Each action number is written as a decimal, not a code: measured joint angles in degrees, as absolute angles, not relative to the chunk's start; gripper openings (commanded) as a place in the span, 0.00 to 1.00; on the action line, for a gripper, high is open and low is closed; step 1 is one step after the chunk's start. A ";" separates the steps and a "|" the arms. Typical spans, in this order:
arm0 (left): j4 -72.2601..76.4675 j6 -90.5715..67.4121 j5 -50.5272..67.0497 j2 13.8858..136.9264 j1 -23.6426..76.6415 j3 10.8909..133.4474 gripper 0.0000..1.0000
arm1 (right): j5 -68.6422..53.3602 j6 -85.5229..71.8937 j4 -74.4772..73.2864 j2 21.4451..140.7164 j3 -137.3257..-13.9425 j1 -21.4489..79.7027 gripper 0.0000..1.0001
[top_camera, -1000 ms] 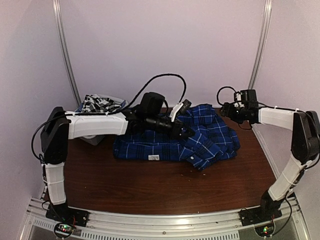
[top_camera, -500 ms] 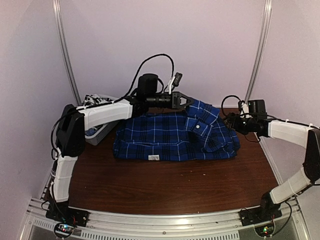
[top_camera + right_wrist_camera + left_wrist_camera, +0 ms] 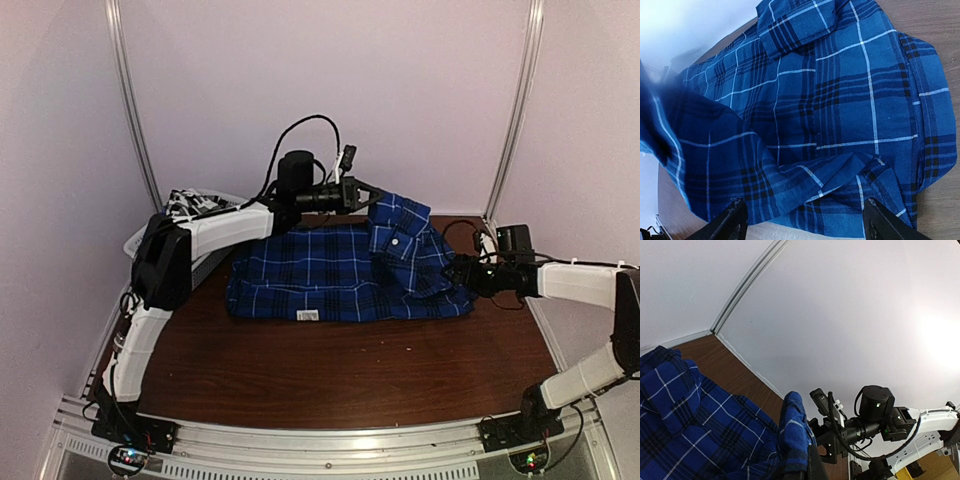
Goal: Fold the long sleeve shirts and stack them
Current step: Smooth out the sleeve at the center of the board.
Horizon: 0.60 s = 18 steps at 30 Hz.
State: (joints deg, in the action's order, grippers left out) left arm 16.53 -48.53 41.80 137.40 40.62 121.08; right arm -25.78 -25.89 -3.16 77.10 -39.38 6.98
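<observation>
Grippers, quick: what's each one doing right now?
Left gripper: shut on a raised fold of the blue plaid shirt.
Right gripper: open, low over the shirt's edge.

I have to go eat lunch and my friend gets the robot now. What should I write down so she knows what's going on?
The left gripper is shut on a raised flap, likely a sleeve, of the blue plaid shirt, held above its far right part.
The right gripper is open and low at that shirt's right edge, holding nothing.
The blue plaid shirt lies partly folded mid-table. The black-and-white checked shirt sits in the white basket, far left.
Done: the blue fold is started.
Left: lay the flap down, finish folding, fold the checked shirt, stack both.
</observation>
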 measured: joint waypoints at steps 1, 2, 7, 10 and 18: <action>17.21 -49.32 41.87 137.40 40.23 121.08 0.00 | -26.13 -26.00 -2.94 77.12 -39.03 6.98 0.80; 18.13 -50.19 42.00 137.40 39.83 121.05 0.00 | -26.63 -26.22 -2.59 77.14 -38.61 6.98 0.80; 21.39 -53.12 42.22 137.40 38.54 121.05 0.00 | -30.04 -27.77 1.23 78.06 -36.51 6.98 0.79; 22.22 -53.98 42.19 137.40 38.46 120.99 0.00 | -31.88 -28.69 2.87 78.67 -35.16 7.18 0.77; 24.03 -55.48 41.89 137.40 38.57 120.44 0.00 | -34.98 -28.77 5.80 78.06 -32.18 9.13 0.72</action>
State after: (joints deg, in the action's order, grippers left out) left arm 24.03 -55.48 41.89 137.40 38.57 120.44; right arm -34.98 -28.77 5.80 78.06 -32.18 9.13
